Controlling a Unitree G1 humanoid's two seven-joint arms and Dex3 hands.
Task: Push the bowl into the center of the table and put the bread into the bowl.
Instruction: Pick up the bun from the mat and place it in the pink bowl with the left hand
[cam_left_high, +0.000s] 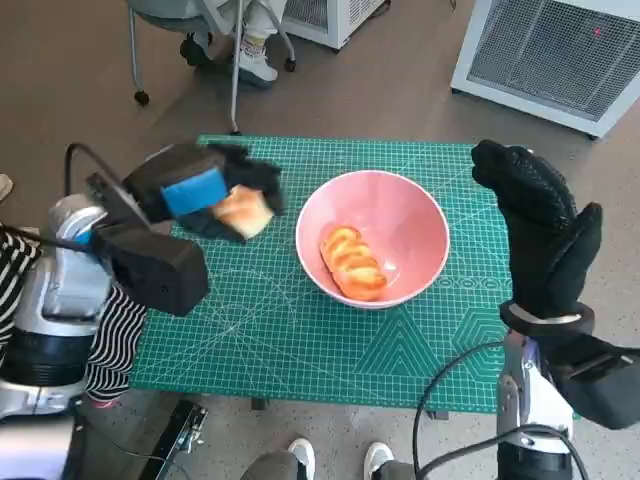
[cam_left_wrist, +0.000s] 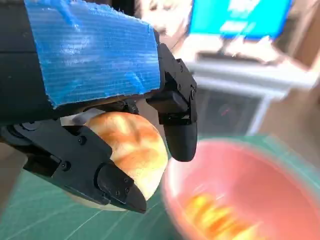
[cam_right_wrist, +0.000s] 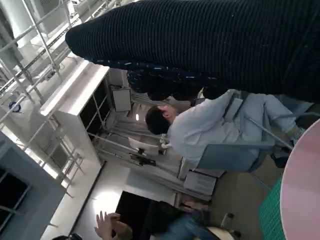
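A pink bowl (cam_left_high: 405, 225) stands near the middle of the green mat, with one golden bread roll (cam_left_high: 352, 263) lying inside it. My left hand (cam_left_high: 205, 190) hovers just left of the bowl and grips a second pale bread roll (cam_left_high: 244, 211). In the left wrist view that roll (cam_left_wrist: 131, 145) sits between the black fingers (cam_left_wrist: 180, 130), with the bowl's rim (cam_left_wrist: 190, 180) blurred close beside it. My right hand (cam_left_high: 535, 225), in its black glove, stands upright at the bowl's right, apart from it and holding nothing. The right wrist view shows the glove (cam_right_wrist: 210, 45) and a sliver of the bowl (cam_right_wrist: 302, 195).
The green cutting mat (cam_left_high: 270, 330) covers the small table. White cabinets (cam_left_high: 560, 55) stand behind at the right. A chair and a person's feet (cam_left_high: 255, 60) are beyond the far edge; shoes (cam_left_high: 300, 460) show near the front edge. A seated person (cam_right_wrist: 200, 132) appears in the right wrist view.
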